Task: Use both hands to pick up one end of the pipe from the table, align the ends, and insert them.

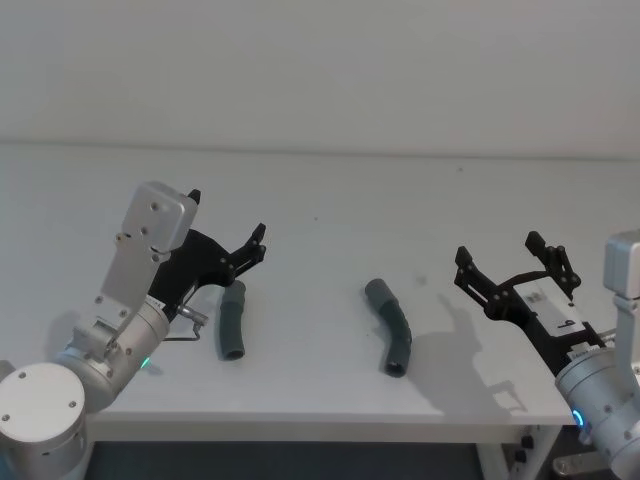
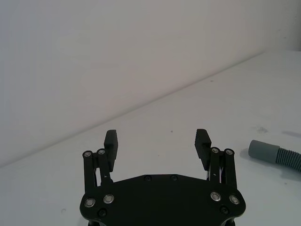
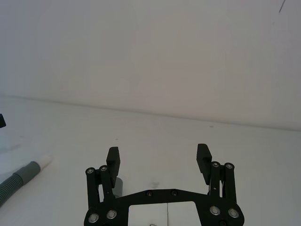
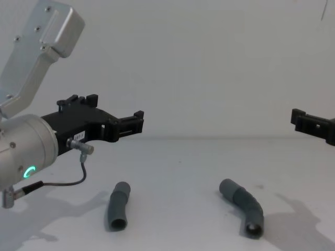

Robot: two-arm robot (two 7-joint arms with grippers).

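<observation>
Two dark grey pieces of the pipe lie on the pale table (image 1: 330, 200). The stubby piece (image 1: 232, 322) (image 4: 118, 205) lies at the left. Just above and behind it hovers my left gripper (image 1: 228, 218) (image 2: 156, 140) (image 4: 137, 121), open and empty. The longer elbow piece (image 1: 390, 325) (image 4: 243, 205) lies mid-table, and its smooth grey collar (image 2: 263, 150) shows in the left wrist view. My right gripper (image 1: 498, 250) (image 3: 158, 157) hangs open and empty to the right of the elbow piece, clear of it. In the right wrist view a corrugated piece ends in a smooth grey collar (image 3: 43, 161).
The table's front edge (image 1: 320, 415) runs close below both pieces. A thin cable loop (image 1: 185, 330) hangs from my left wrist beside the stubby piece. A plain wall (image 1: 320, 70) stands behind the table. Bare table lies between the two pieces.
</observation>
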